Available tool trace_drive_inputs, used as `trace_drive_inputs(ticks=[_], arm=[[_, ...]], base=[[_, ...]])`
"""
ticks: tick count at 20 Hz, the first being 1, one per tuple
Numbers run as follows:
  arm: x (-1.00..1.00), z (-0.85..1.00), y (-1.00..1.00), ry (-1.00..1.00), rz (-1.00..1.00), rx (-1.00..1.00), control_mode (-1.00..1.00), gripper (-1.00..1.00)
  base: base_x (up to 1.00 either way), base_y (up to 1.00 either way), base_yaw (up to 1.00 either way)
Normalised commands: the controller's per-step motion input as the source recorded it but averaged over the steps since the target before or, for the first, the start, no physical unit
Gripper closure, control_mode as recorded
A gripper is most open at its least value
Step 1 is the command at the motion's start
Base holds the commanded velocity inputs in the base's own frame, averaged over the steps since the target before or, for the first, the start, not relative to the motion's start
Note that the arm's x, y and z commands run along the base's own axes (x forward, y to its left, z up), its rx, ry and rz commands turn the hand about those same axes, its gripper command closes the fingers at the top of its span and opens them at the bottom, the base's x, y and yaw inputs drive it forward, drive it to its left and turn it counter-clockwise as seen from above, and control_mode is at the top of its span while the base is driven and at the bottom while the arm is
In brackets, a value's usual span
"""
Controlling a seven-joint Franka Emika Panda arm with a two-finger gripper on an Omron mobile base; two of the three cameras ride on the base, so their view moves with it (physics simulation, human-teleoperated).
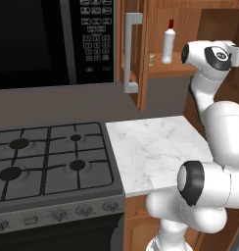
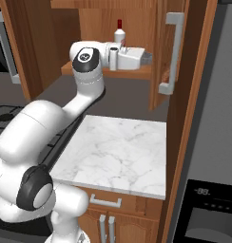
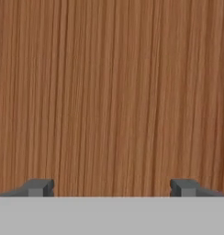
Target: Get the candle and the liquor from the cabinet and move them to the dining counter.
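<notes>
Right now the white arm's two-finger gripper (image 2: 149, 58) is in front of the open warm brown wooden wall cabinet (image 2: 96, 19), level with its wooden shelf (image 2: 130, 73), jaws spread wide with nothing between them. In the hand view the two dark fingertips (image 3: 40, 187) stand far apart and face plain wood grain, so the hand points at the open right cabinet door, not at either object.

The slim white-grey liquor bottle with red cap (image 1: 168, 41) stands upright on the shelf, behind the wrist in the right base view. The tiny tan-gold candle (image 1: 152, 59) sits low on the shelf just left of the bottle in the left base view, near the open door with its long grey bar handle (image 1: 131, 51). The dining counter is out of frame; below is just the small white marble slab (image 2: 118, 152) next to the black gas stove (image 1: 48, 157).

Neither item is grasped yet, so the task looks barely started.

Risks:
- The hand looks aimed past both objects; closing here would likely catch nothing.
- Swinging the wrist back toward the bottle could knock it over, since it is tall and narrow and close to the forearm.
- The candle is very small, so a wide grab could miss it or nudge it off the shelf edge.
- The cabinet is tight, so the hand could hit a wall or door.
</notes>
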Motion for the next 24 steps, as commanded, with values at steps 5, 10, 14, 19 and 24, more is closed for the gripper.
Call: trace_drive_inputs(ticks=[5,10,14,19,24], arm=[[0.0,0.0,-0.62,0.0,0.0,0.01,-1.0,-1.0],[0.0,0.0,-0.59,0.0,0.0,0.01,-1.0,-1.0],[0.0,0.0,-0.49,0.0,0.0,0.01,-1.0,-1.0],[0.06,0.0,-0.38,0.0,0.0,0.0,-1.0,-1.0],[0.08,0.0,-0.4,0.0,0.0,0.0,-1.0,-1.0]], base=[[0.0,0.0,0.0],[0.0,0.0,0.0],[0.0,0.0,0.0],[0.0,0.0,0.0],[0.0,0.0,0.0]])
